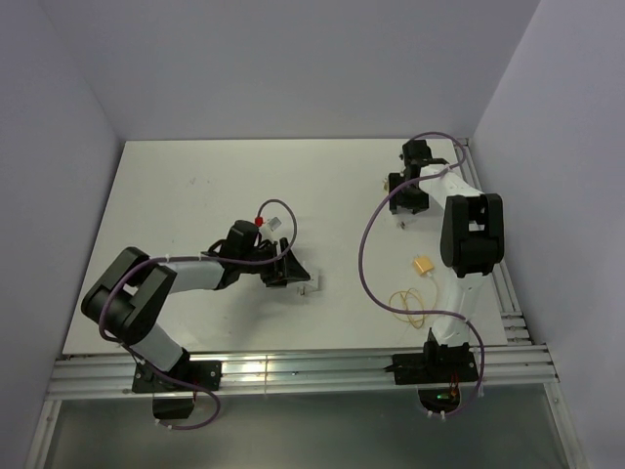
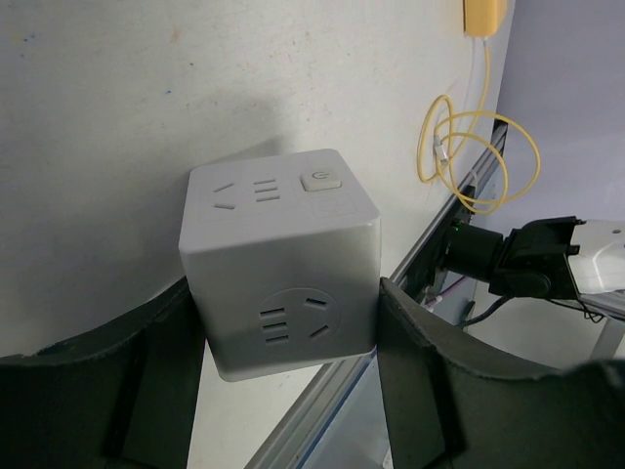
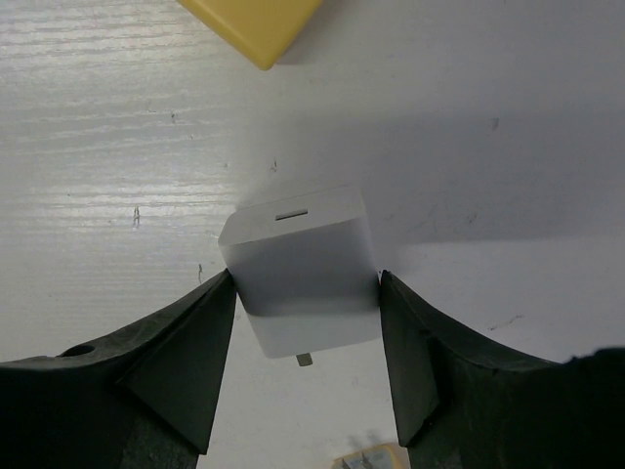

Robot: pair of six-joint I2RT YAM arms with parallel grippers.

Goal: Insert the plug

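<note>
My right gripper (image 1: 402, 205) (image 3: 305, 283) is at the far right of the table, shut on the plug, a small white block (image 3: 303, 269) with a metal prong under it. A tiny yellow piece with dark prongs shows only partly at the bottom edge of the right wrist view, on the table behind the fingers. My left gripper (image 1: 296, 277) (image 2: 283, 303) is shut on a white socket cube (image 2: 278, 264) (image 1: 305, 284) near the table's middle. The cube shows socket slots on its top and front faces.
A yellow connector (image 1: 422, 265) (image 2: 485, 15) trailing a thin yellow wire loop (image 1: 410, 305) (image 2: 469, 147) lies near the right arm. A yellow block corner (image 3: 259, 24) shows beyond the white block. The red-and-white bits by the left gripper are part of its own fittings. Metal rails (image 1: 293, 366) run along the near edge.
</note>
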